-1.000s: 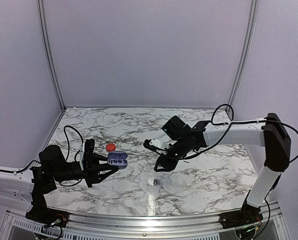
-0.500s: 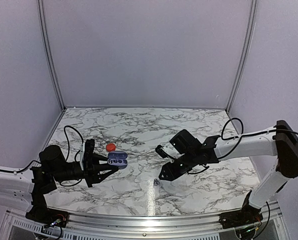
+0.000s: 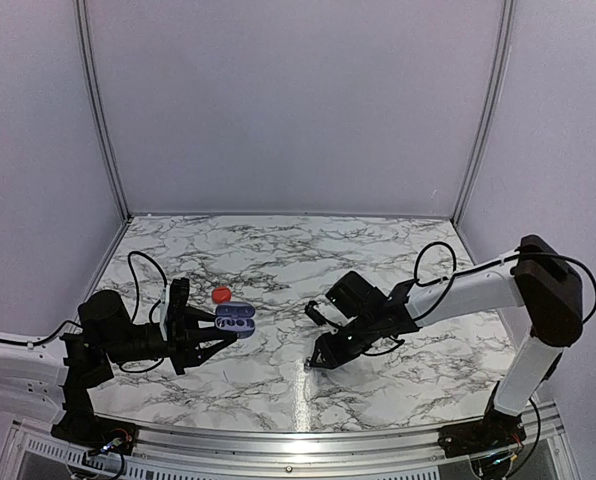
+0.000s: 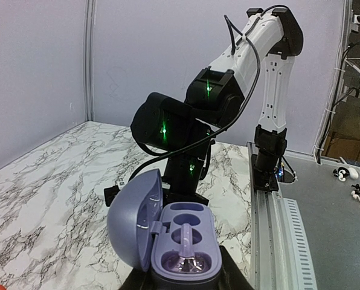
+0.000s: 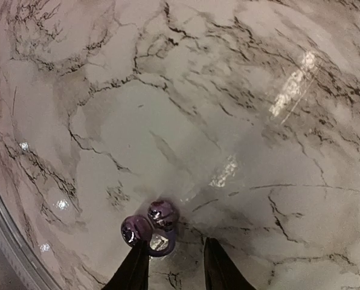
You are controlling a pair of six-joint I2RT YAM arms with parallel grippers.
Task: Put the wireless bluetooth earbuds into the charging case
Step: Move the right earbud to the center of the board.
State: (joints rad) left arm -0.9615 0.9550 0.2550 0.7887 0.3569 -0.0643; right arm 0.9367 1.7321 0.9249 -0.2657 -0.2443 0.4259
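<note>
The loose glossy earbud (image 5: 151,229) lies on the marble table (image 3: 278,250) at lower centre of the top view; we note the right end effector (image 5: 176,244), fingers apart and empty, has just descended beside it, so pickup is near, while the left end effector (image 3: 223,330) clamps the open charging case (image 4: 180,241) within plain pale walls (image 3: 298,100).

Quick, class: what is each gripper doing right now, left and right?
Left gripper: closed on the open purple charging case.
Right gripper: open, holding nothing; a glossy earbud lies on the table by one fingertip.
</note>
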